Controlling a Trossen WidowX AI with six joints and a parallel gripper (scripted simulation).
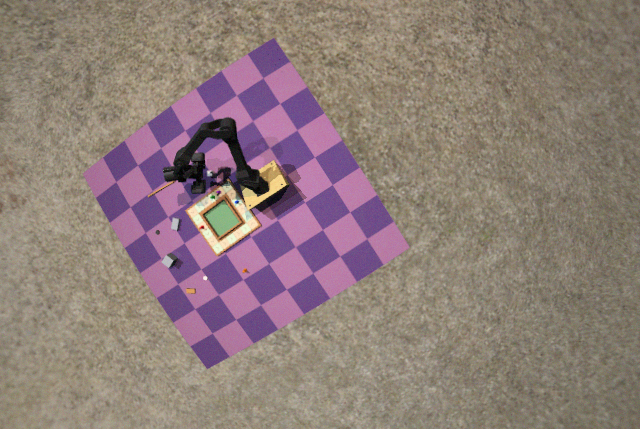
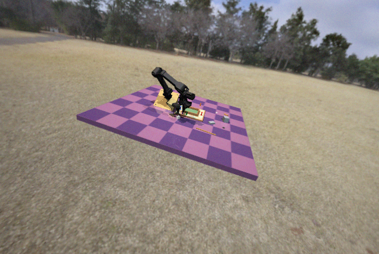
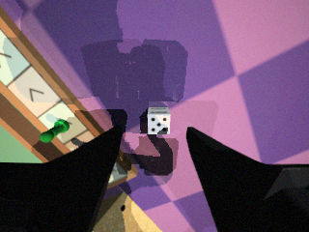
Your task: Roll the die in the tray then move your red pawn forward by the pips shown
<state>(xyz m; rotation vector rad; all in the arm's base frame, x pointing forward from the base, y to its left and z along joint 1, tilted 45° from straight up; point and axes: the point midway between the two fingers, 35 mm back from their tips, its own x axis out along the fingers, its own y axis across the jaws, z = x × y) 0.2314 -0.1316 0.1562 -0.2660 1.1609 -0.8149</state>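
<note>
Left of the fingers in the wrist view, the board [image 3: 29,92] runs up the edge with its wooden border and pale arrow squares, and a green pawn [image 3: 54,131] stands upright on that track, just beyond the left fingertip. Between the two dark fingers, a little past their tips, the die [image 3: 158,120] sits on the checkered mat [image 3: 270,72], its near face showing five pips; its top face is too blurred to read. The gripper [image 3: 154,132] hangs over it with jaws spread partway and nothing between them, apart from the die on both sides. Right of the fingers is only purple and pink mat under shadow.

From the top view, the gripper [image 1: 209,174] hovers just off the board's [image 1: 192,215] upper corner, the green tray [image 1: 222,215] sits in the board's middle, and the red pawn [image 1: 201,226] stands on the board's lower left track, well apart from the fingers. Grey blocks [image 1: 169,260] lie farther out on the mat
</note>
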